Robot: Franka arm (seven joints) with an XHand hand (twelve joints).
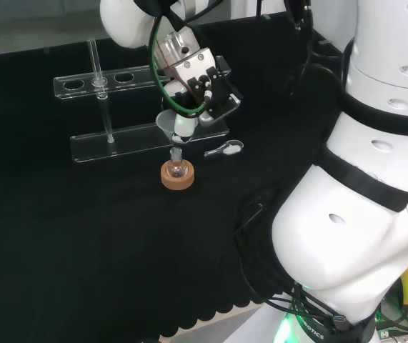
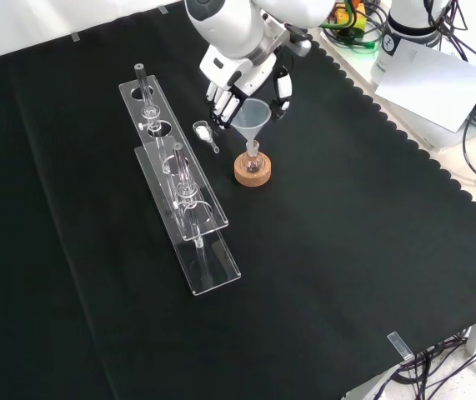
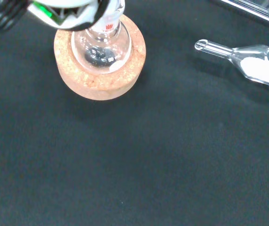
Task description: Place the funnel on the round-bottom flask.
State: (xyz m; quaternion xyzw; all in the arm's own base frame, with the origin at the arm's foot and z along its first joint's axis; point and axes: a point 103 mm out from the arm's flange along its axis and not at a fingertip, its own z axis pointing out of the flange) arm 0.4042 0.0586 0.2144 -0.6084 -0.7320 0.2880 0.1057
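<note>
Looking over the arm in the head view, the hand (image 1: 198, 80) hangs above the middle of the black cloth (image 1: 82, 236), its fingers spread open around the rim of a clear funnel (image 1: 169, 125) whose stem points straight down into the neck of the small round-bottom flask (image 1: 177, 169). The flask sits upright in a cork ring (image 1: 177, 179), and a small glass scoop (image 1: 225, 149) lies on the cloth just to the right of it, apart from the ring. Behind them stands a clear plastic rack (image 1: 111, 139). In the front view the hand (image 2: 246, 83) comes down from the top, fingers and thumb open on either side of the funnel (image 2: 253, 115); the funnel's stem reaches the flask (image 2: 253, 163) in its cork ring (image 2: 253, 172), with the scoop (image 2: 203, 132) to the left and the rack (image 2: 183, 196) farther left. In the wrist view the flask (image 3: 101, 44) rests in the cork ring (image 3: 101, 77), and the scoop (image 3: 252, 63), holding white powder, lies well apart from it.
</note>
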